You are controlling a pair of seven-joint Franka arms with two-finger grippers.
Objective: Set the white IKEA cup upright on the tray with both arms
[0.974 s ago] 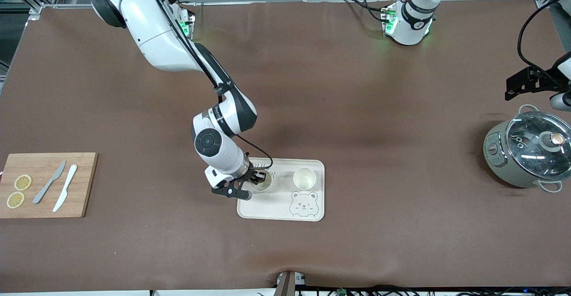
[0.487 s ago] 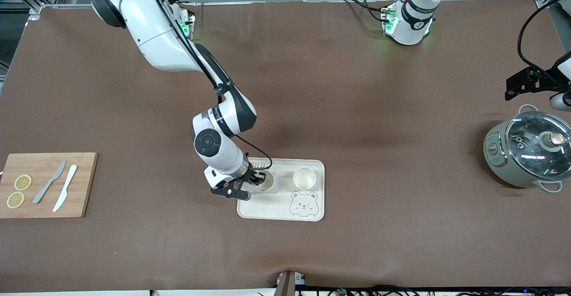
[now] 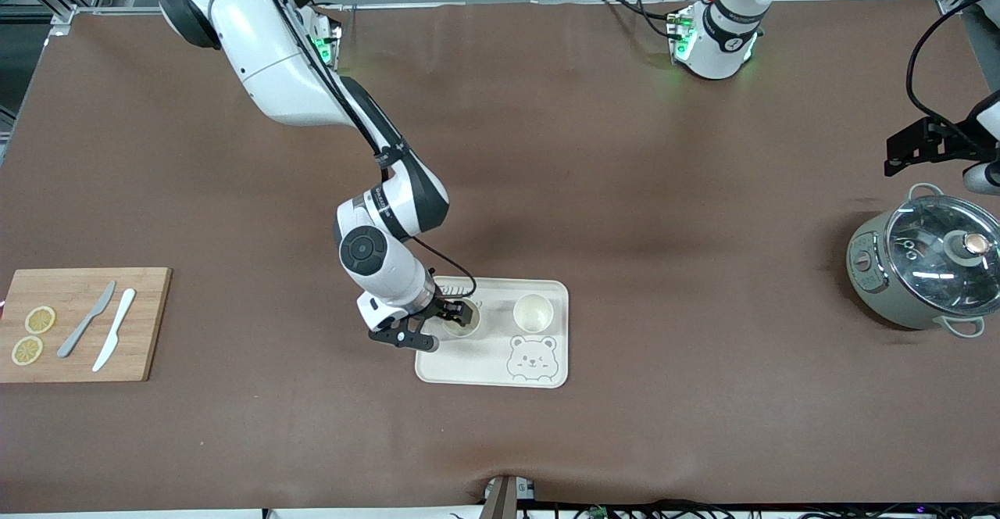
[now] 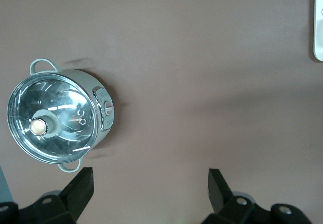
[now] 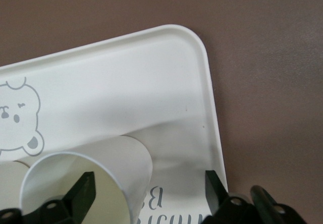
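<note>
Two white cups are being shown standing upright on the tray (image 3: 539,374), which lies in the middle of the table toward the front camera. One cup (image 3: 533,313) is standing free near the tray's edge toward the left arm's end, just above the bear drawing (image 3: 531,359) as the front view shows it. The other cup (image 3: 461,322) is resting at the tray's end toward the right arm's end of the table, and the right gripper (image 3: 451,316) is being held astride its wall. In the right wrist view its fingers (image 5: 83,193) are being kept wide apart, with only that cup's wall between them and no finger visibly pressing the wall, so it appears released rather than gripped. The placing itself is therefore judged to be done; what seems to be left is the lifting clear of the right gripper without tipping the cup. The left gripper (image 4: 149,191) is being held waiting, spread open and empty, over bare table beside the lidded pot (image 4: 58,115).
</note>
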